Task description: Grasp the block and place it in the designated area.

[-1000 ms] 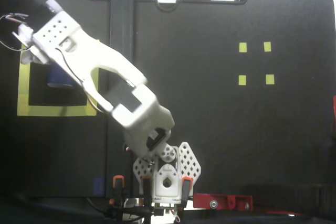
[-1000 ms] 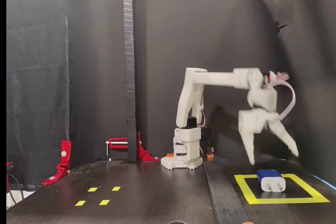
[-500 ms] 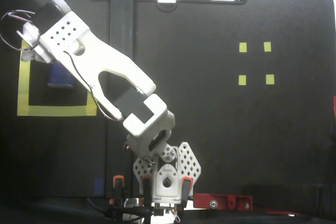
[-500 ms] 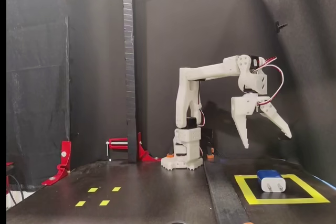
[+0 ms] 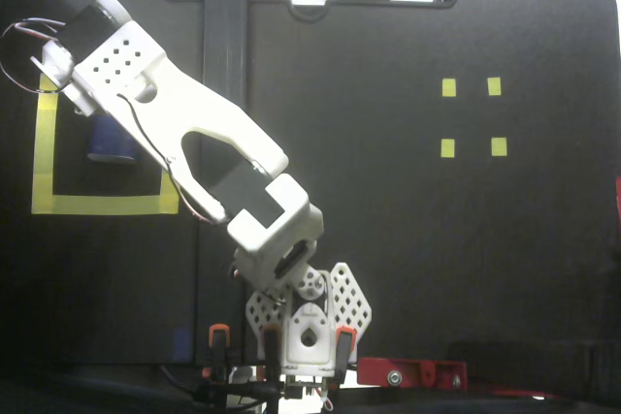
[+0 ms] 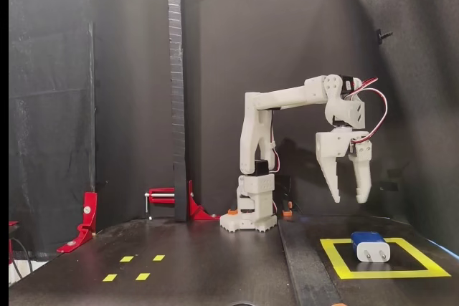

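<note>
The dark-blue block (image 6: 370,246) lies inside the yellow tape square (image 6: 337,259) at the right of the side fixed view, its pale prong end facing the camera. In the top fixed view the block (image 5: 109,143) shows partly under the arm, inside the yellow square (image 5: 97,205) at the left. My gripper (image 6: 350,199) hangs above the block, fingers pointing down and spread, holding nothing. There is a clear gap between the fingertips and the block. In the top fixed view the fingers are hidden under the arm's wrist.
Four small yellow square markers (image 5: 472,116) lie at the right in the top fixed view and at the front left in the side fixed view (image 6: 134,267). A black upright post (image 6: 176,98) stands behind. Red clamps (image 6: 169,199) sit near the arm's base.
</note>
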Motion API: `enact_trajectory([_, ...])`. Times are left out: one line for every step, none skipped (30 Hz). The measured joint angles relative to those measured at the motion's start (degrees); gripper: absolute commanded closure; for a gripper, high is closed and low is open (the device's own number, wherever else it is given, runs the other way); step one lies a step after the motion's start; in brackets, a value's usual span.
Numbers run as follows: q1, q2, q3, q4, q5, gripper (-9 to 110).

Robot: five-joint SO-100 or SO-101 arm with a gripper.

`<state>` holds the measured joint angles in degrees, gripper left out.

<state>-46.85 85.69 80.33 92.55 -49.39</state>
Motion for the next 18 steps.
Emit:
enact_trajectory([0.0, 0.0, 0.0, 0.0, 0.0, 101])
enact_trajectory([0.09, 0.0, 0.0, 0.0, 0.0, 101])
enact_trajectory([0.18, 0.0, 0.0, 0.0, 0.0, 101])
enact_trajectory([0.26, 0.0, 0.0, 0.0, 0.0, 101])
enact_trajectory([0.26, 0.0, 0.0, 0.0, 0.0, 101])
enact_trajectory([0.26, 0.0, 0.0, 0.0, 0.0, 101])
enact_trajectory([0.18, 0.0, 0.0, 0.0, 0.0, 101])
enact_trajectory([0.18, 0.0, 0.0, 0.0, 0.0, 101])
enact_trajectory([0.18, 0.0, 0.0, 0.0, 0.0, 101])
enact_trajectory([0.18, 0.0, 0.0, 0.0, 0.7, 101])
enact_trajectory([0.18, 0.0, 0.0, -0.18, 2.46, 101])
enact_trajectory([0.18, 0.0, 0.0, -0.79, 4.48, 101])
enact_trajectory([0.26, 0.0, 0.0, -1.49, 6.59, 101])
enact_trajectory([0.26, 0.0, 0.0, -2.29, 9.49, 101])
enact_trajectory([0.35, 0.0, 0.0, -2.72, 12.66, 101])
enact_trajectory([0.44, 0.0, 0.0, -3.25, 16.08, 101])
enact_trajectory([0.53, 0.0, 0.0, -3.6, 19.69, 101])
enact_trajectory([0.62, 0.0, 0.0, -3.78, 23.73, 101])
